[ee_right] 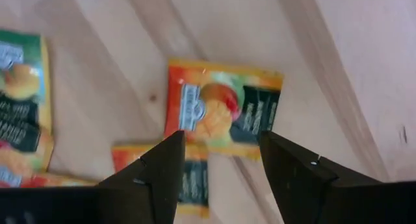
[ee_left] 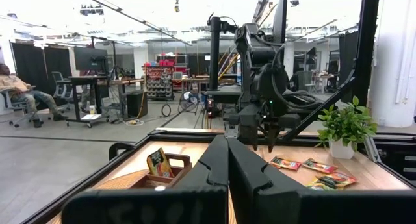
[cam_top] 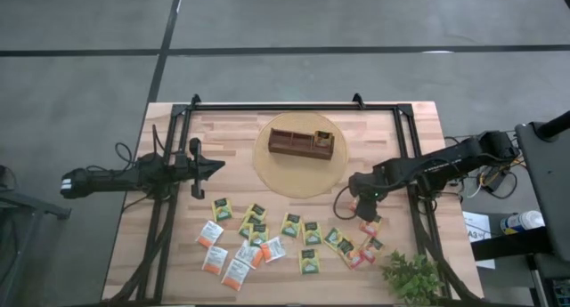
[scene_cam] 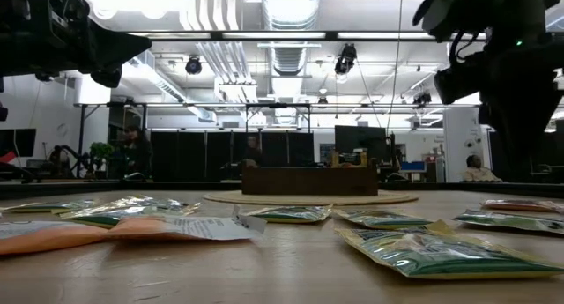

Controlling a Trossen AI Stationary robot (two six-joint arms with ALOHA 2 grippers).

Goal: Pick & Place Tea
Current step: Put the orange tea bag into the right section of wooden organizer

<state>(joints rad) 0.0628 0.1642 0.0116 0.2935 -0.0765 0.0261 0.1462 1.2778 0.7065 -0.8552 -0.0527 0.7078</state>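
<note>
the right gripper (ee_right: 221,156) hovers with jaws apart over a flat orange-red paper tea packet (ee_right: 224,110) lying on the table's right side, whose edge meets a second orange packet (ee_right: 188,169), so a descent risks pinching both or sliding off flat paper.

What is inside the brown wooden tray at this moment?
One tea packet stands in an end compartment of the wooden tray. The tray walls hide the floor of the other compartments.

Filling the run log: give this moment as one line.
right gripper: open, above orange-red tea packet | left gripper: shut, waiting left of tray | tray: one packet inside
</note>
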